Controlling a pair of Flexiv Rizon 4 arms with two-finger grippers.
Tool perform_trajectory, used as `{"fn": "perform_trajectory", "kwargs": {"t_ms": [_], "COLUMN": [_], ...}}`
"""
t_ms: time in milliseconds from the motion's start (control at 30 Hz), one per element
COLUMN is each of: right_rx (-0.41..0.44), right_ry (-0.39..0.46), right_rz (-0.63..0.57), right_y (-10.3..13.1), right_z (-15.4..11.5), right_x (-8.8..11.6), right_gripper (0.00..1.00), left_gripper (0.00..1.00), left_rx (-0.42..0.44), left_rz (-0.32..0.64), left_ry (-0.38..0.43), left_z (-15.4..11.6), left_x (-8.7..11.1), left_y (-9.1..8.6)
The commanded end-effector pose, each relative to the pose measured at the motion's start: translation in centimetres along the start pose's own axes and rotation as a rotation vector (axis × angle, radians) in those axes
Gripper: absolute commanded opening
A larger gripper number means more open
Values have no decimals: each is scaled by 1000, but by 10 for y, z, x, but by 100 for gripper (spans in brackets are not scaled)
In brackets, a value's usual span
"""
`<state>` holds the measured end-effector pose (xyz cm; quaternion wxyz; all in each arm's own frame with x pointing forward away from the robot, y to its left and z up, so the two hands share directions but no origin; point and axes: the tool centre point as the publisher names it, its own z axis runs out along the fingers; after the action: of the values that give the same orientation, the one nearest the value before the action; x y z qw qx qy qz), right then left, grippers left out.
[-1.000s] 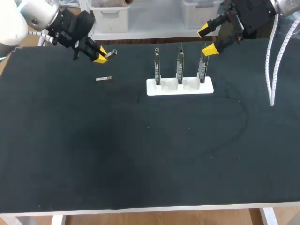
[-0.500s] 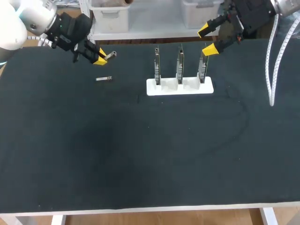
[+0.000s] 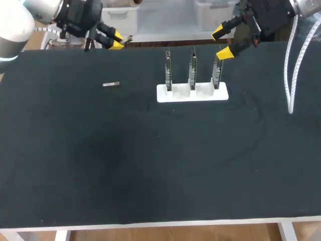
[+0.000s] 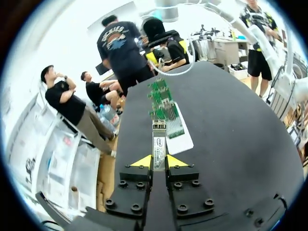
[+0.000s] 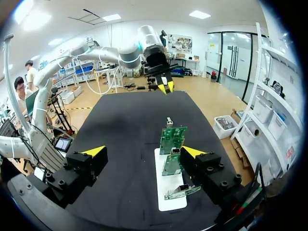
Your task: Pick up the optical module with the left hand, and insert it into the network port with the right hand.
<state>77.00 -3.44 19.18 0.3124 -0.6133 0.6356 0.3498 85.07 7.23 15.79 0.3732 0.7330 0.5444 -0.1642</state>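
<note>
A slim silver optical module sticks out of my left gripper, which is shut on it above the table's far left edge. In the left wrist view the module lies gripped between the yellow tips of that gripper and points at the three green boards. The boards stand upright in a white base. My right gripper hangs open above the base's right end. From the right wrist, its fingers straddle the boards, and my left gripper shows far ahead.
A second small silver module lies flat on the black table, left of the base; it also shows beyond the boards in the right wrist view. A white cable hangs from my right arm over the table's right side.
My left gripper has risen and shifted toward the far edge and slightly right, carrying the module. The right arm and the module on the table have stayed put.
</note>
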Motion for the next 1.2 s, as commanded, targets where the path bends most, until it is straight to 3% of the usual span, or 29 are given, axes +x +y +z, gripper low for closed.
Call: {"fn": "perform_trajectory", "kwargs": {"t_ms": [33,167,333,967,1033,1200], "right_rx": [-1,-1,-1,-1,-1,-1], "right_ry": [0,0,0,0,0,0], "right_rz": [0,0,0,0,0,0], "right_y": [-1,-1,-1,-1,-1,-1], "right_z": [0,0,0,0,0,0], "right_x": [0,0,0,0,0,0], "right_gripper": [100,100,100,100,100,100], "left_gripper": [0,0,0,0,0,0], "left_rx": [15,17,27,27,70,70], "left_rz": [34,41,-26,-26,22,22], "left_ry": [-30,-95,-153,-153,-148,-148], "left_z": [3,14,26,26,28,28], "left_x": [-14,-23,-21,-21,-24,-24], "left_y": [5,-5,-16,-16,-15,-15]}}
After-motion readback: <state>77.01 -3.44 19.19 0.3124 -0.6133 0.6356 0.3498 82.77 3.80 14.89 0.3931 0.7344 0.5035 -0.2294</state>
